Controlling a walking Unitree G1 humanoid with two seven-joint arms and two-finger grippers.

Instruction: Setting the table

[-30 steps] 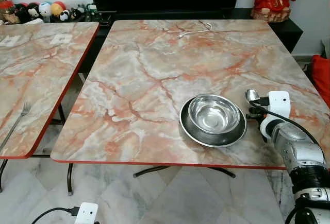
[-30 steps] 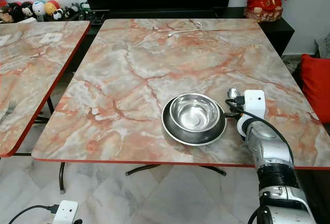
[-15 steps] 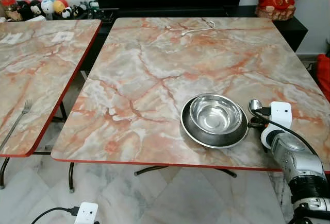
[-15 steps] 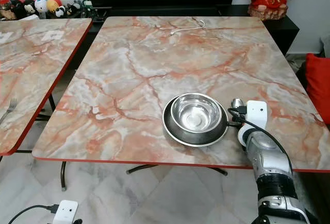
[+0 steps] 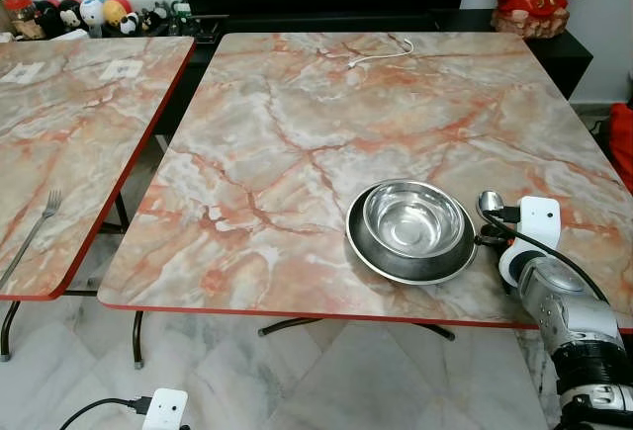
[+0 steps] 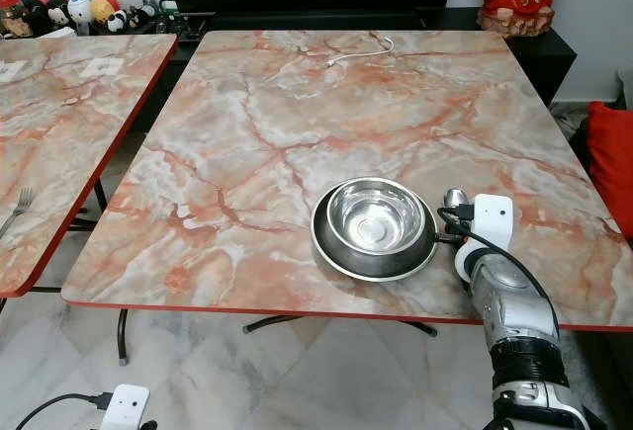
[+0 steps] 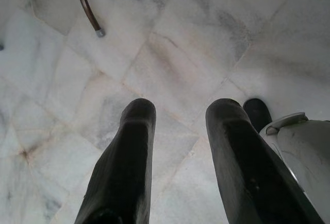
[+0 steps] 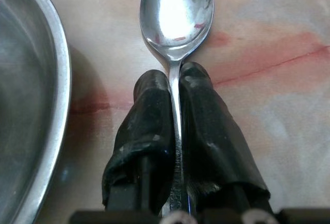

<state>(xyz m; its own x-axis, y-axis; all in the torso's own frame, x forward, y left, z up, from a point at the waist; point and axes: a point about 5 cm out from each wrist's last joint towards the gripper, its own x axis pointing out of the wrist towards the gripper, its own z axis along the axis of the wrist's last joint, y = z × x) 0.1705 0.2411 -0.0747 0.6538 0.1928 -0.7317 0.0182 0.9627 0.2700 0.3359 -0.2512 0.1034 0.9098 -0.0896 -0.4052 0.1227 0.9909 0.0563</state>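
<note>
Marble bench (image 5: 297, 143), steel plate (image 5: 368, 247) with bowl (image 5: 412, 217) nested near front edge. Right tool (image 8: 175, 87) clamped tight on spoon (image 8: 177, 10) handle, spoon's long axis pointing away from robot, bowl-end just beside plate's right rim. Left tool (image 7: 178, 126) hangs idle, parted, over the floor.

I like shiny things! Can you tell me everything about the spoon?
The spoon is shiny silver metal with a smooth oval bowl facing up, mirroring light and a bit of red. Its thin handle is pinched between the two black fingers of the right tool, with much of it showing between them. It sits low over the marble table, just right of the steel plate; whether it touches the table cannot be told.
</note>
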